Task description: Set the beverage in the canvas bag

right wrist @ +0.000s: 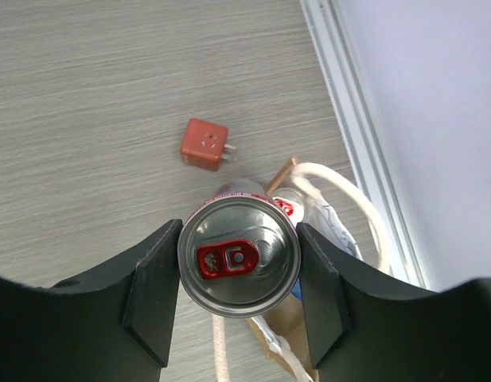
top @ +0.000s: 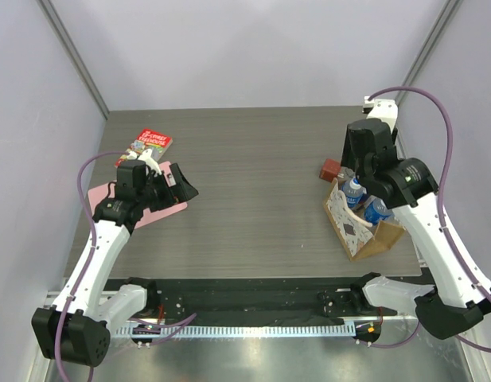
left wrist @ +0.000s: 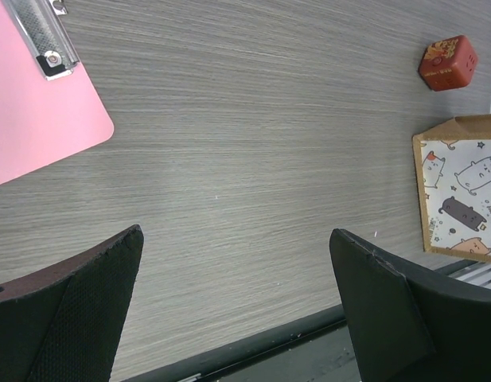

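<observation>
A silver beverage can (right wrist: 239, 263) with a red pull tab is clamped upright between my right gripper's (right wrist: 239, 264) black fingers (right wrist: 153, 290). It hangs above the far rim of the canvas bag (right wrist: 290, 325), beside its cream rope handle (right wrist: 340, 191). In the top view the tan bag (top: 361, 229), with its white speckled side panel, stands at the right under the right gripper (top: 350, 173); two blue-capped bottles (top: 355, 191) stand in it. The can is mostly hidden there. My left gripper (top: 181, 185) is open and empty at the left, over bare table (left wrist: 233, 231).
A red cube (top: 331, 169) lies just beyond the bag, also in the right wrist view (right wrist: 204, 144) and the left wrist view (left wrist: 447, 63). A pink clipboard (top: 161, 208) and a book (top: 146, 146) lie at the left. The right wall rail (right wrist: 348, 119) runs close to the bag.
</observation>
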Robot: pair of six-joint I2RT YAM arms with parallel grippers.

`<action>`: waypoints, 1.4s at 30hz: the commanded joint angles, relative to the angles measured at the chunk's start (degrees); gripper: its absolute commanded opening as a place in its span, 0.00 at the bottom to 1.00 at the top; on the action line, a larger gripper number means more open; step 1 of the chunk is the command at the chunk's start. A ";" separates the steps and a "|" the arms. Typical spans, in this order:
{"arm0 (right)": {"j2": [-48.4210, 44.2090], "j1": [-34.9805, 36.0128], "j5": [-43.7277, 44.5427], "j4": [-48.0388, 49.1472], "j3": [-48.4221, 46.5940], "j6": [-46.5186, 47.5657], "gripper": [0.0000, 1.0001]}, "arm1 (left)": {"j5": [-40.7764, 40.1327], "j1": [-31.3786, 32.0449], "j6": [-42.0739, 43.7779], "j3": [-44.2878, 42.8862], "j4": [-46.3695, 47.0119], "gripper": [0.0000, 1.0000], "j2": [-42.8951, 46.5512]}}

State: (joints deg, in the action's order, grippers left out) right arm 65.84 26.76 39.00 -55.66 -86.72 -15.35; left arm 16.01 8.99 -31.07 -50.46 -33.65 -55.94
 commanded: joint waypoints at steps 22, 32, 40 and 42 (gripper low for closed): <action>-7.57 -0.75 1.52 -10.96 1.37 -7.14 0.01 | 2.36 0.06 -0.31 -0.17 2.36 1.00 -0.31; -11.17 -0.66 0.90 -9.03 12.18 -10.66 0.01 | 2.62 -0.03 -0.40 -0.08 2.62 1.00 -0.13; -11.70 -1.45 0.55 -4.03 20.18 -12.07 0.01 | 2.62 0.06 -0.48 0.01 2.62 1.00 -0.22; -11.79 -2.24 -0.94 -3.41 21.58 -12.59 0.01 | 2.53 0.06 -0.40 0.01 2.71 1.00 -0.22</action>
State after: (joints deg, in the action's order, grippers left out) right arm 55.13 25.74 37.30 -65.06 -66.17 -26.20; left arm 17.19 8.99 -31.27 -50.43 -33.19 -56.31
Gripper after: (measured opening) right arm 0.590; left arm 0.996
